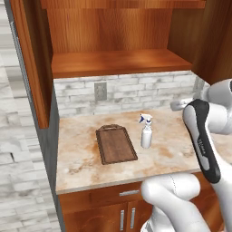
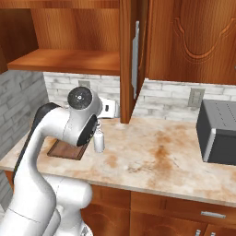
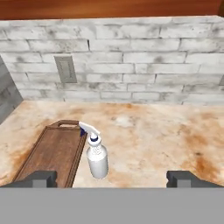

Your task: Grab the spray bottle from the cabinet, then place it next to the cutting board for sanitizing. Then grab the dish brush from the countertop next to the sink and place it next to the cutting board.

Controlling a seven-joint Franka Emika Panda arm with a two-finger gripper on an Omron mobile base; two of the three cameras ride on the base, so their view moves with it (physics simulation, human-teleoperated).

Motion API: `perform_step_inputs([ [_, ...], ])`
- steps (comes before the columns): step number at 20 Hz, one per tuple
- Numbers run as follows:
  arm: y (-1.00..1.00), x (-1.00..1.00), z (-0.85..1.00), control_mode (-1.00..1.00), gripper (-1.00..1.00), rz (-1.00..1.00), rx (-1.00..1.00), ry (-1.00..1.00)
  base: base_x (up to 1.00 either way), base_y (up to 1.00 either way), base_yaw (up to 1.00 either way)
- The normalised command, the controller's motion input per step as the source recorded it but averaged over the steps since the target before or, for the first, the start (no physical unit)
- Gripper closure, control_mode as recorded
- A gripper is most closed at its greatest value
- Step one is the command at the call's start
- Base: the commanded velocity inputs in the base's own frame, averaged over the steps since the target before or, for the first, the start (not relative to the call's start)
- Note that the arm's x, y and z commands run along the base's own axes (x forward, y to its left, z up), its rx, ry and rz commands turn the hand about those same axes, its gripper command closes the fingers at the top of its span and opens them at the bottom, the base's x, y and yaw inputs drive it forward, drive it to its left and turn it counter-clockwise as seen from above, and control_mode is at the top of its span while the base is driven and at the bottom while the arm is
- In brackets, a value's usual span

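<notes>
The white spray bottle stands upright on the marbled countertop, just right of the dark wooden cutting board. My gripper is open, its fingertips set wide apart with nothing between them. It hovers above and in front of the bottle, clear of it. The reddish-brown cabinet's plank shelf is bare, and its tall door stands open. The dish brush and the sink are out of view.
A white brick backsplash with a wall outlet runs behind the counter. A dark boxy appliance sits on the counter to the right. Lower cupboards with steel bar handles lie under the counter's edge.
</notes>
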Motion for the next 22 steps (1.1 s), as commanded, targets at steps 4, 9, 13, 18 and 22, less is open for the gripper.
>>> perform_step_inputs([
  [4, 0.00, -0.58, -0.06, -1.00, -1.00, 0.00, 0.00, 0.02, 0.00, 0.00, 0.00],
  [9, 0.00, -0.62, -0.01, -1.00, -1.00, 0.00, 0.00, 0.00, 0.00, 0.00, 0.00],
  [13, 0.00, -0.58, 0.00, 1.00, -1.00, -0.01, 0.00, 0.00, -0.25, 0.00, -0.03],
  [18, 0.00, 0.00, 0.00, 1.00, -1.00, 0.00, 0.00, 0.00, -1.00, -0.33, -0.15],
  [22, 0.00, 0.00, 0.00, 1.00, -1.00, 0.00, 0.00, 0.00, -0.72, -0.70, -0.38],
])
